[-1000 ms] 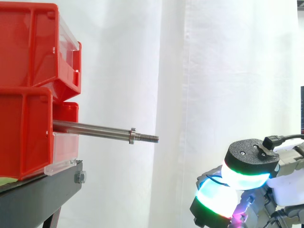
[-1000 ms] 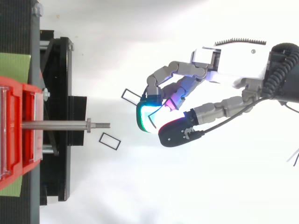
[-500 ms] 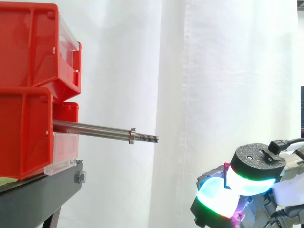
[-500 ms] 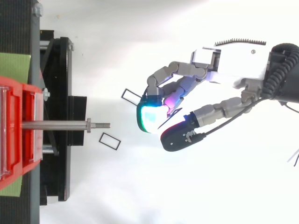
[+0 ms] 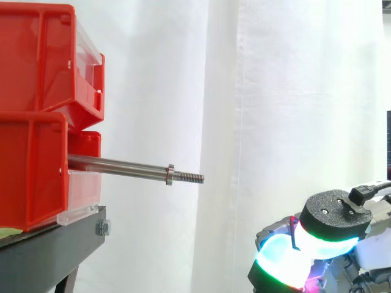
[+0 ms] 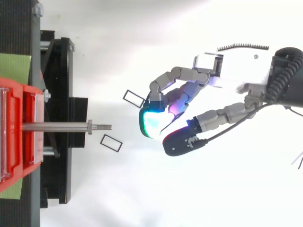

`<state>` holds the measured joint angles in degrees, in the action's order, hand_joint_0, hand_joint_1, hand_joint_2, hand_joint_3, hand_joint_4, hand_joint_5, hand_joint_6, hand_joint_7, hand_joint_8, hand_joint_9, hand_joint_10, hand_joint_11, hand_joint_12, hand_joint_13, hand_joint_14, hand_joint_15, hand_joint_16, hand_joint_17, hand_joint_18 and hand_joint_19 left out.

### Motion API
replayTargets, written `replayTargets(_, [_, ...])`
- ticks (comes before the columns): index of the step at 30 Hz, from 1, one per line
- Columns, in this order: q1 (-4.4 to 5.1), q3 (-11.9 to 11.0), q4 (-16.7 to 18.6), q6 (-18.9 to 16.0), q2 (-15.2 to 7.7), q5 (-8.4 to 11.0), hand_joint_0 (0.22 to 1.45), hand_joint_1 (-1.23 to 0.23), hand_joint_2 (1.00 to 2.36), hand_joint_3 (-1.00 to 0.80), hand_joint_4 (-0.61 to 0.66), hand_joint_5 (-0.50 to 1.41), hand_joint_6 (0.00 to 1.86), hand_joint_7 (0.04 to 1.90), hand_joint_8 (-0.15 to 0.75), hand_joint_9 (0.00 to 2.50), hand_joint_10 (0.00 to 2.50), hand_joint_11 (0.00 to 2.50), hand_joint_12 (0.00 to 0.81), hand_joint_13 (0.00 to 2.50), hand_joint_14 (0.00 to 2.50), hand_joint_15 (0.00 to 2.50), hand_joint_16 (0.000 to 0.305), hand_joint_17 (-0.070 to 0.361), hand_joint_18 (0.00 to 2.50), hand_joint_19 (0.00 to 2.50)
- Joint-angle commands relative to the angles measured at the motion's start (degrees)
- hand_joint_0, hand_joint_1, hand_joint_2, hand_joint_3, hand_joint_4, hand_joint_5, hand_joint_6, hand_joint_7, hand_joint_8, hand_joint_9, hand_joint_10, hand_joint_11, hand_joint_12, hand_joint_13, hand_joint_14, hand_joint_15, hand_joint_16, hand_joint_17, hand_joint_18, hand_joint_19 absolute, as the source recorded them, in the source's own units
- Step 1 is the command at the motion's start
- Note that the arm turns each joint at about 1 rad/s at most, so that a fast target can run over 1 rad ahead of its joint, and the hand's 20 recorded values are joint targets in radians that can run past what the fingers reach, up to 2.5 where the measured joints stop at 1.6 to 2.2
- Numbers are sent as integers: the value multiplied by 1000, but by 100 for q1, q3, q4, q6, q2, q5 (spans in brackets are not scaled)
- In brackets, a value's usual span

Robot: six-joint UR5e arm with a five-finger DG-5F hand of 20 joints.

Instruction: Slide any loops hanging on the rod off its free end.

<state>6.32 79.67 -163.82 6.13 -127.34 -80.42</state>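
Rod (image 5: 119, 165) is jutting level out of the lower red bin (image 5: 30, 177), pointing toward the view's right in the side view. Bare metal is showing along its whole exposed length, with a small collar (image 5: 170, 174) sitting just behind the threaded free end (image 5: 192, 177). Upper red bin (image 5: 36, 61) is resting stacked on the lower one, both sitting on the black stand (image 5: 49, 253) before the white curtain (image 5: 287, 91).

Hand (image 6: 236, 71) is hanging well apart from the rod, out past its free end and lower than it in the side view. Fingers are curling inward, and the black-backed thumb (image 6: 182, 142) is closing against a cyan-green glowing pad (image 6: 151, 122). A magenta glow is showing deeper among the fingers. In the side view, a thin dark strip (image 5: 294, 235) is standing edge-on, pinched between the thumb pad and the glowing pad. Its full shape is not readable from this angle.

Two small black rectangular loops are lying flat on the white surface (image 6: 142, 189) below in the top view. First loop (image 6: 133, 98) is sitting near the curled fingertips. Second loop (image 6: 111, 143) is lying just beside the rod's free end, a little to one side of its line. The two are lying apart from each other and are not touching the rod.
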Motion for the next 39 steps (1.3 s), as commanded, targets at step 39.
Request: replayTargets(39, [36, -4, 70, 29, -1, -18, 523, -853, 1345, -89, -207, -64, 873, 1127, 297, 1190, 11, 307, 393, 763, 6, 175, 59, 133, 840, 264])
